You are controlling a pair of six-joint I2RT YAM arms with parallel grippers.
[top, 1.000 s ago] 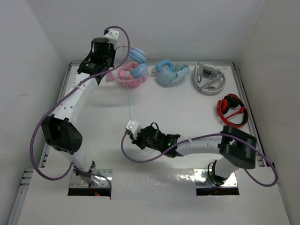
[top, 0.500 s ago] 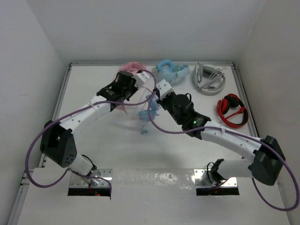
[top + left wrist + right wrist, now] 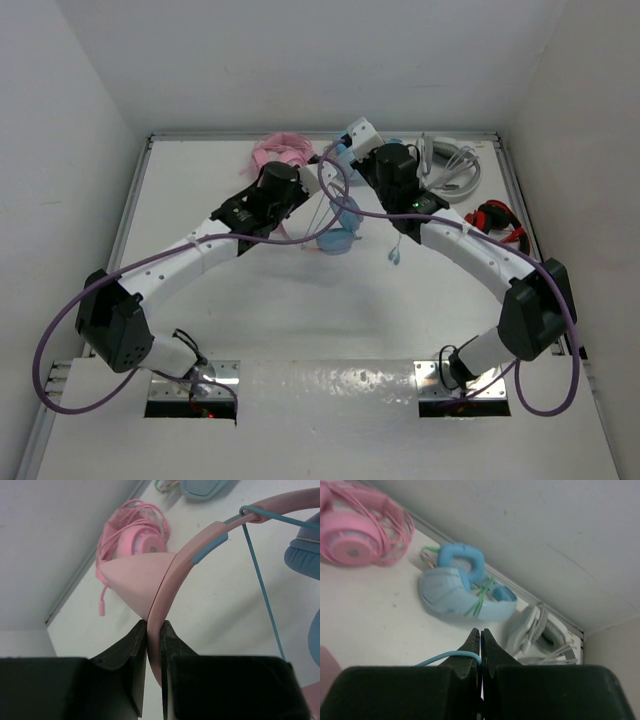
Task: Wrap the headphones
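Note:
The headphones have a pink cat-eared headband (image 3: 172, 575), light blue ear cups (image 3: 338, 228) and a thin light blue cable (image 3: 260, 585). My left gripper (image 3: 154, 627) is shut on the headband just below a cat ear (image 3: 132, 577) and holds the headphones over the middle back of the table (image 3: 305, 200). My right gripper (image 3: 480, 634) is shut on the cable (image 3: 445, 658), which bends over its left finger. In the top view my right gripper (image 3: 345, 165) is close behind the headphones. The cable's loose end (image 3: 393, 257) hangs below the right forearm.
All-pink headphones (image 3: 280, 152) lie at the back wall, all-light-blue ones (image 3: 455, 592) beside them, mostly hidden by my right wrist in the top view. White headphones (image 3: 445, 165) and red ones (image 3: 495, 225) lie at the right. Walls enclose the table on three sides.
The right arm swung from the near middle to the back, taking the cable with it. The left gripper carried the headphones from the back left toward the middle.

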